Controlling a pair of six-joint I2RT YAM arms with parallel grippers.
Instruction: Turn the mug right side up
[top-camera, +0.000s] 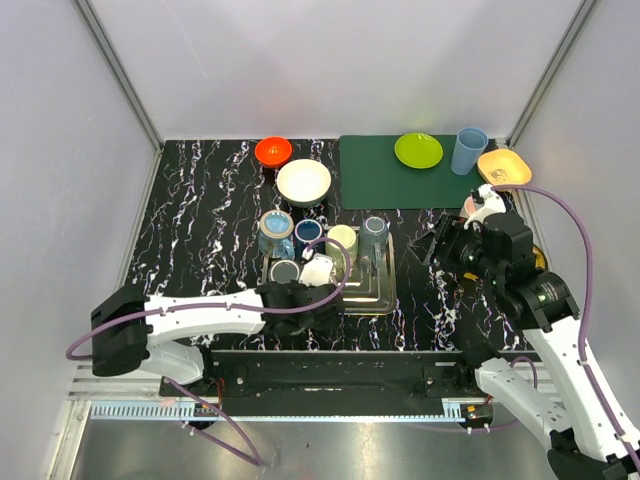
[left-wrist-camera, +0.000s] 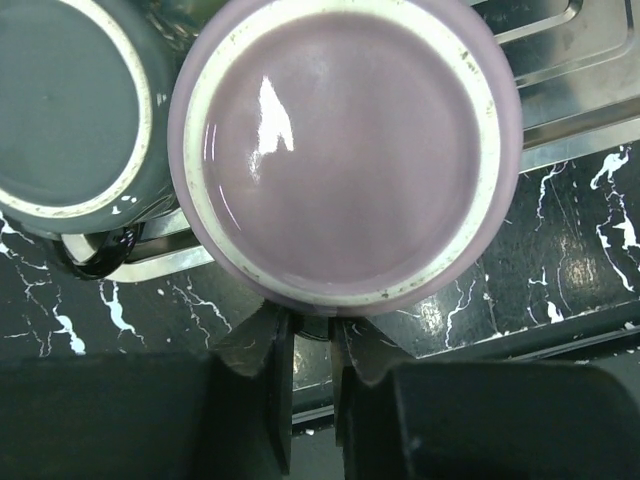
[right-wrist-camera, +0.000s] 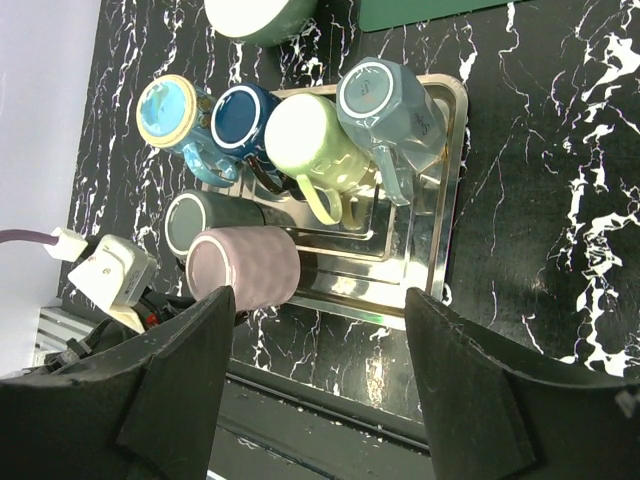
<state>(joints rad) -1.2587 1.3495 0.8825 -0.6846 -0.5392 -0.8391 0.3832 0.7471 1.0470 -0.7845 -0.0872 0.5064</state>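
Now my left gripper (left-wrist-camera: 312, 345) is clamped on the inverted lilac mug (left-wrist-camera: 345, 150), seemingly by its handle; I should lift clear of the grey mug (left-wrist-camera: 65, 100) before rolling.

Mauve mug (left-wrist-camera: 345, 150), black white-veined table (right-wrist-camera: 540, 200)

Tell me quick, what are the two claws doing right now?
Left claw: closed, pinching the upside-down lilac mug at its edge.
Right claw: open, holding nothing.

Lilac mug (left-wrist-camera: 345, 150) base-up on tray (left-wrist-camera: 560, 100), grey mug (left-wrist-camera: 60, 110) beside; pincer (left-wrist-camera: 313, 335) clamps near side.
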